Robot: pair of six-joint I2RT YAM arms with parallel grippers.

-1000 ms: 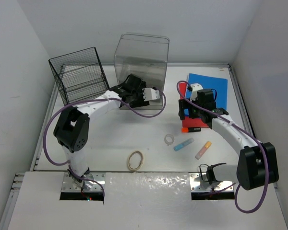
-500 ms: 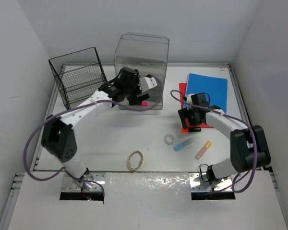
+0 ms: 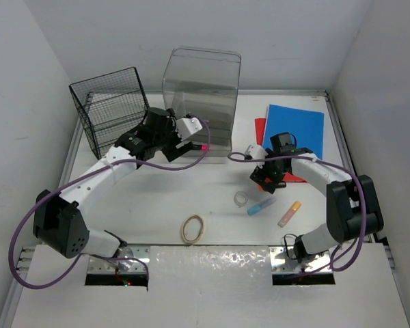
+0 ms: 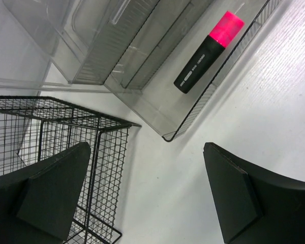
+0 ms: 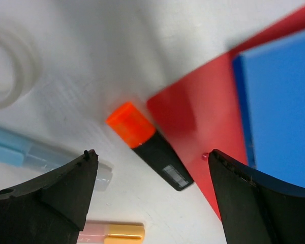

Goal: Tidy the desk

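On the white desk [image 3: 150,198] a pink-capped black highlighter [image 4: 209,52] lies in the pulled-out tray of the clear drawer box [image 3: 201,85]. My left gripper [image 4: 146,148] is open and empty, just back from that tray's corner. In the top view the left gripper [image 3: 191,141] sits left of the highlighter [image 3: 206,146]. An orange-capped black highlighter [image 5: 147,143] lies just beside a red folder [image 5: 203,109]. My right gripper [image 5: 152,153] is open, one finger on each side of it. From above, the right gripper [image 3: 265,179] hides it.
A black wire rack [image 3: 109,113] stands at the back left. A blue notebook [image 3: 297,126] lies on the red folder. A small tape ring [image 3: 240,199], a blue pen [image 3: 261,206], a yellow-capped pen [image 3: 289,213] and a larger ring [image 3: 193,228] lie mid-desk.
My left gripper opened, left the pink highlighter in the drawer tray and drew back to the left. My right gripper came down and slightly back over the orange highlighter.
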